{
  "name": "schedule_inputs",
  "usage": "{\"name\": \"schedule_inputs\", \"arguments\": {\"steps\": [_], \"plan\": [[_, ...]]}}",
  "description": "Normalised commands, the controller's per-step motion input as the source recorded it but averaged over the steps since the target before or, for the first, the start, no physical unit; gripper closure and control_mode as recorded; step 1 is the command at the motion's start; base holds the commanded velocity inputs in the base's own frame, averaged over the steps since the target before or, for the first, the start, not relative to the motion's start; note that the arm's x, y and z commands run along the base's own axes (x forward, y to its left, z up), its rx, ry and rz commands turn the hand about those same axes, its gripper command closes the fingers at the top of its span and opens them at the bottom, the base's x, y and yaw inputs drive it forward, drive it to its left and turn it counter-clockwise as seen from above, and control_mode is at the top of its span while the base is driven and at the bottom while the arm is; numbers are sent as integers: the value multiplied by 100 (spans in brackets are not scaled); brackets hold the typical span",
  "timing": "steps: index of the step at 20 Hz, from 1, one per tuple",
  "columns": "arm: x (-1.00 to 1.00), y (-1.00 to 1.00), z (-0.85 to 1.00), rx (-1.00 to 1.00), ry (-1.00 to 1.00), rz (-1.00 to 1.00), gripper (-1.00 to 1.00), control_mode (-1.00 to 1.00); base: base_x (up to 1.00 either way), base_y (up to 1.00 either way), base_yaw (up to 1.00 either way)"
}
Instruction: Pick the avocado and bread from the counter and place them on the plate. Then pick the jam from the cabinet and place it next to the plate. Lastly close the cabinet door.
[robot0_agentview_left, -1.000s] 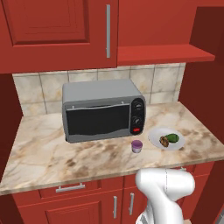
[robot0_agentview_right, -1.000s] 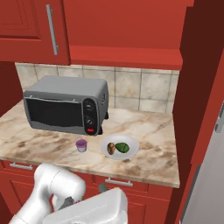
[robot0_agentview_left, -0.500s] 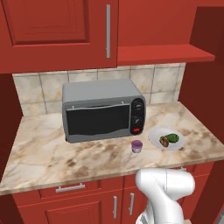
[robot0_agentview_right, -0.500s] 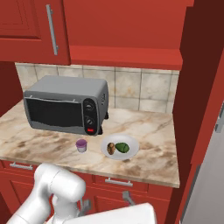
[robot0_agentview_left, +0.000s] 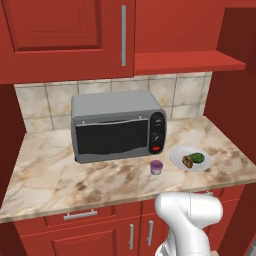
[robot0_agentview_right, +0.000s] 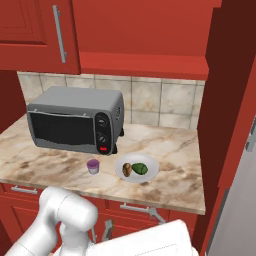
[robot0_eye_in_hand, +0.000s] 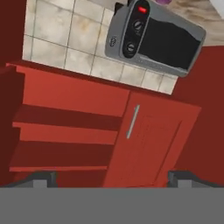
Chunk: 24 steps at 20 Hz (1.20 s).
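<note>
- Plate (robot0_agentview_left: 176, 159) on the counter (robot0_agentview_left: 60, 175): round and pale, it lies at the 3 o'clock side of the toaster oven (robot0_agentview_left: 116, 127) in the left base view, clear of the oven's front corner.
- Avocado (robot0_agentview_left: 197, 157) and bread (robot0_agentview_left: 187, 161): both rest on the plate, side by side and touching or nearly so. In the right base view the dark green avocado (robot0_agentview_right: 139, 169) sits at 3 o'clock of the tan bread (robot0_agentview_right: 127, 169).
- Jam (robot0_agentview_left: 157, 167): the purple jar stands upright on the counter, just beside the plate at its 9 o'clock in the left base view, and below the oven's knob panel. It does not touch the plate rim (robot0_agentview_right: 120, 165); the jar (robot0_agentview_right: 93, 166) reads the same in the right base view.
- Cabinet (robot0_agentview_left: 65, 40): its left door with the long silver handle (robot0_agentview_left: 123, 35) lies flat and shut. At 3 o'clock of that door the red shelf (robot0_agentview_left: 185, 62) is exposed, and a red panel stands edge-on at the far right.
- My gripper (robot0_eye_in_hand: 111, 179): my two dark fingertips (robot0_eye_in_hand: 41, 178) stand spread wide apart with nothing between them. In the hand view, which is rolled upside down, I face the cabinet's open shelves (robot0_eye_in_hand: 61, 131) and its closed door (robot0_eye_in_hand: 151, 140), with the toaster oven (robot0_eye_in_hand: 153, 37) at 12 o'clock.
</note>
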Motion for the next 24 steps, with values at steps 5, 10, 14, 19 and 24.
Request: {"name": "schedule_inputs", "arguments": {"steps": [5, 10, 14, 19, 24], "plan": [[8, -21, 0, 10, -17, 9, -100, -100, 0, 0, 0], [0, -42, 3, 13, -17, 8, -100, -100, 0, 0, 0], [13, -24, 6, 9, -16, 8, -100, -100, 0, 0, 0], [22, -17, 4, 8, -12, 8, -100, -100, 0, 0, 0], [15, -24, 6, 9, -14, 7, -100, -100, 0, 0, 0]]}}
